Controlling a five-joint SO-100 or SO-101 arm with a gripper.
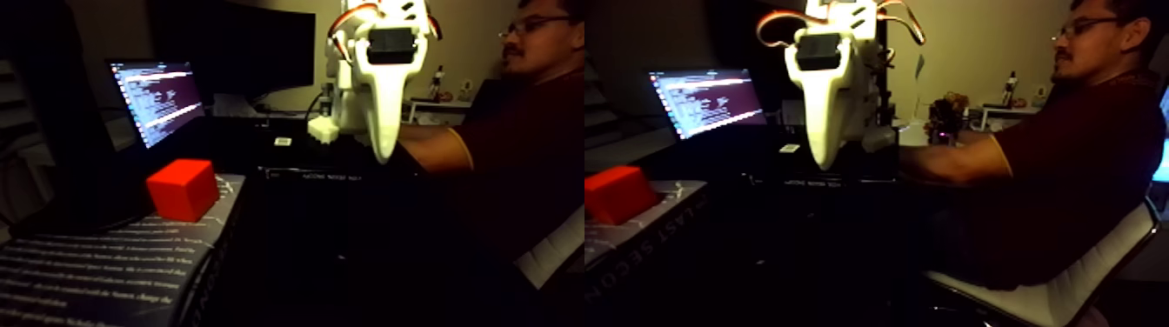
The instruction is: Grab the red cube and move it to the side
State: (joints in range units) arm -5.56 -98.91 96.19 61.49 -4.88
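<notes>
The fixed view is one wide picture with two nearly equal halves. The red cube [183, 189] is a plain bright red block resting on the far end of a dark book [96, 265]; in the right half it appears at the left edge. My white gripper [380, 155] hangs raised at the top middle, its tapered jaw pointing down. It is up and to the right of the cube, well apart from it. Nothing shows in its grasp. From this angle I cannot make out whether the jaws are parted.
A laptop [156, 100] with a lit screen stands behind the cube, with a dark monitor [261, 52] beyond it. A person [1078, 156] sits at the right, one forearm stretched towards the arm's base. The table under the gripper is dark.
</notes>
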